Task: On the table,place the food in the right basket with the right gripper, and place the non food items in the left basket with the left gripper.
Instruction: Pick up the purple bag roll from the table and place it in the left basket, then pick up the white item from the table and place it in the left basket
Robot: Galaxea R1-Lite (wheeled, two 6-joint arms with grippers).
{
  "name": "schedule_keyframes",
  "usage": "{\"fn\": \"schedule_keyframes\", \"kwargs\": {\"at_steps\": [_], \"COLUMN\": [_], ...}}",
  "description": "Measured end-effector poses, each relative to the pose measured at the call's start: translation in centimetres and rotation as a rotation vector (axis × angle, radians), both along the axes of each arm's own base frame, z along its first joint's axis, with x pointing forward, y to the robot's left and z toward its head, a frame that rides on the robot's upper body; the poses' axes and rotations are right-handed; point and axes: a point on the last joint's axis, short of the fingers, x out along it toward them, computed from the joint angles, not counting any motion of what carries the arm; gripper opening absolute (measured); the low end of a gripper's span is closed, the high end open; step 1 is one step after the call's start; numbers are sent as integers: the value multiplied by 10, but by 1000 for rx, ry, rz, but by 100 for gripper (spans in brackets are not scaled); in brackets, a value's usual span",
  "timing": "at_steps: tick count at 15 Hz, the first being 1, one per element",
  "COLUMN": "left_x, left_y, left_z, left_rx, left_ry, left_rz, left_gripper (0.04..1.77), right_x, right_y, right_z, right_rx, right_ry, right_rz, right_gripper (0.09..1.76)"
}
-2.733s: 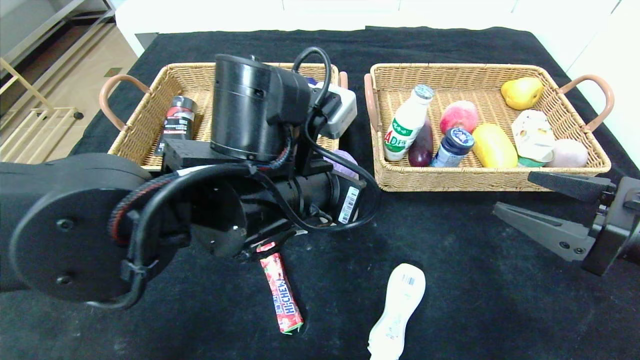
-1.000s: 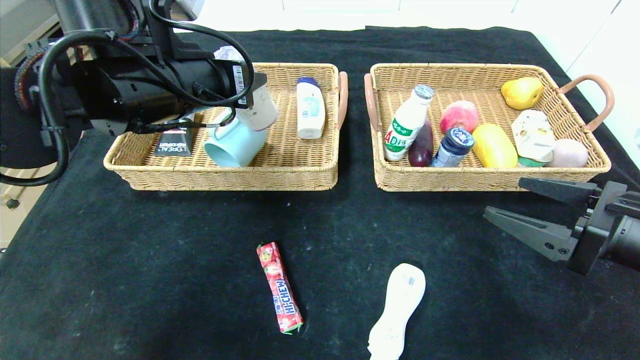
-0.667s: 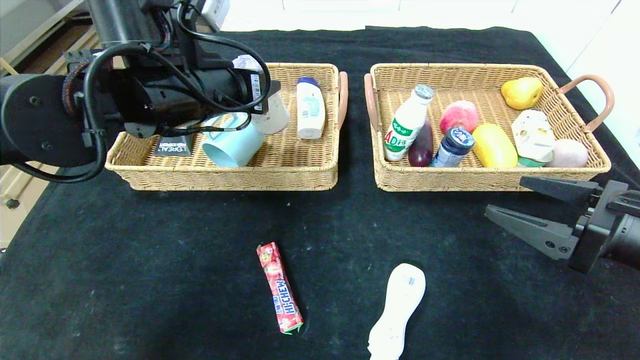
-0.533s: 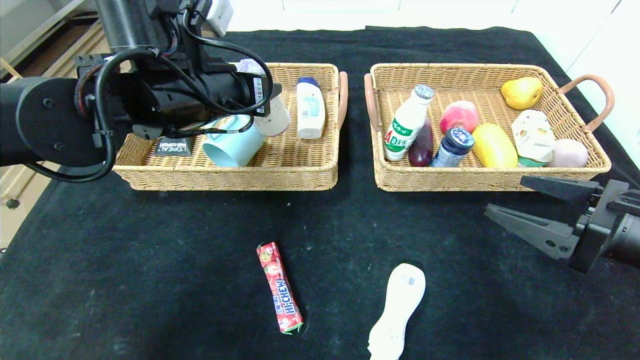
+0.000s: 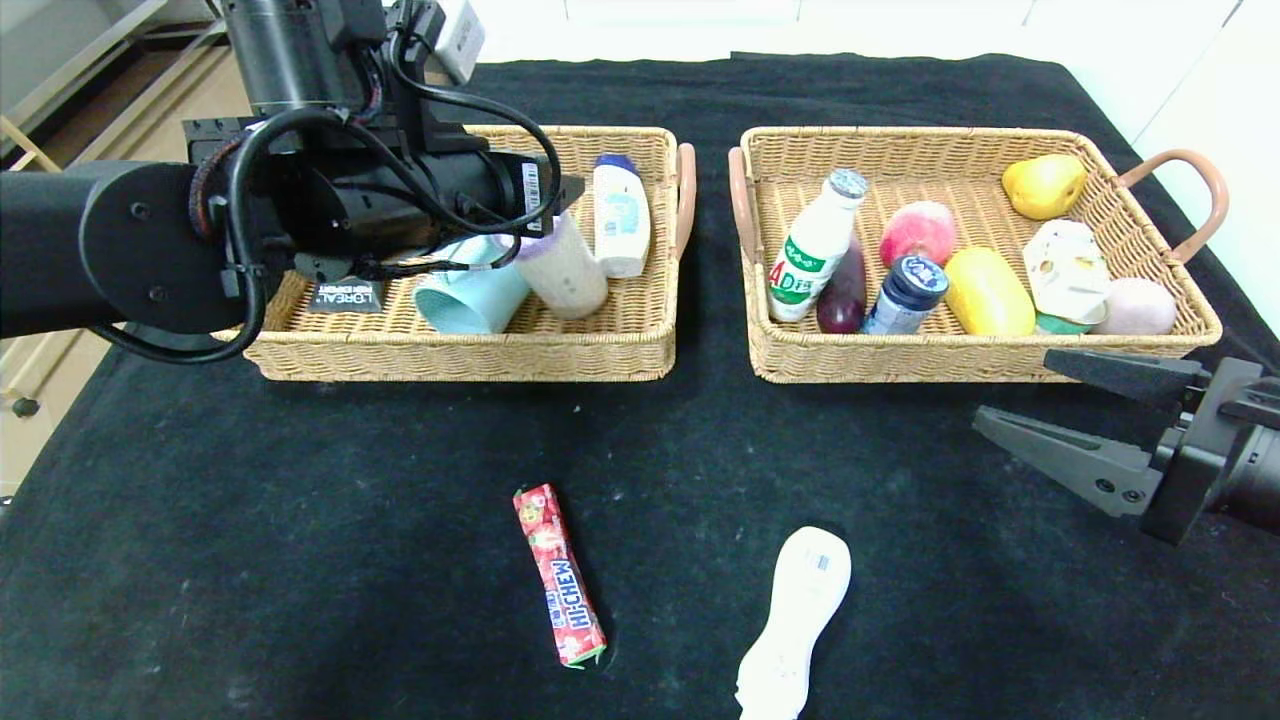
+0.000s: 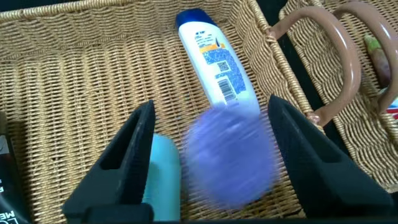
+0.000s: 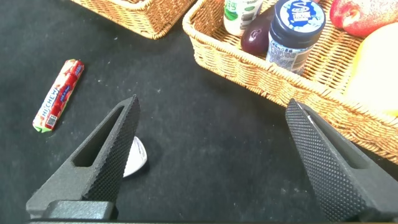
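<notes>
Over the left basket (image 5: 450, 355), my left gripper (image 6: 210, 104) stands open. The beige roll with its purple top (image 5: 560, 270) (image 6: 230, 155) is loose below the jaws, beside the teal mug (image 5: 470, 297) (image 6: 163, 174). On the black table (image 5: 300, 500) lie the red Hi-Chew stick (image 5: 560, 575) (image 7: 58, 94) and the white curvy bottle (image 5: 795, 625) (image 7: 134, 155). My right gripper (image 5: 1018, 390) (image 7: 212, 102) hovers open and empty in front of the right basket (image 5: 985, 355), which holds the milk bottle (image 5: 812, 250), blue-lidded jar (image 5: 908, 290) and pale carton (image 5: 1065, 262).
The left basket also holds a white shampoo bottle (image 5: 620, 215) and a black tube (image 5: 345, 295). Fruit and vegetables (image 5: 985, 290) fill the rest of the right basket. Brown handles (image 5: 685, 190) of both baskets face each other in the narrow gap.
My left gripper carried the roll over the left basket, then opened; the roll dropped beside the mug. The right gripper has barely moved.
</notes>
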Motion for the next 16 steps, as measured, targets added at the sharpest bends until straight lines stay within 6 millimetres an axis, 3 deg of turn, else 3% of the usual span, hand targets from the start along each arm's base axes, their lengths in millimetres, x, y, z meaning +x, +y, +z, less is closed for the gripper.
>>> {"fn": "schedule_keyframes", "kwargs": {"at_steps": [5, 9, 16], "left_x": [-3, -18, -83], "left_y": [-2, -4, 7], "left_z": [-3, -1, -14], "left_rx": [7, 12, 55], "left_ry": [15, 25, 99], "left_rz": [0, -16, -58], "left_gripper": [151, 159, 167], "right_x": [0, -1, -2], "right_y": [0, 0, 1], "right_z": [0, 1, -1], "right_rx": [0, 1, -2], "right_ry": [-1, -3, 1], "right_rz": [1, 1, 8], "right_gripper": [171, 171, 171]}}
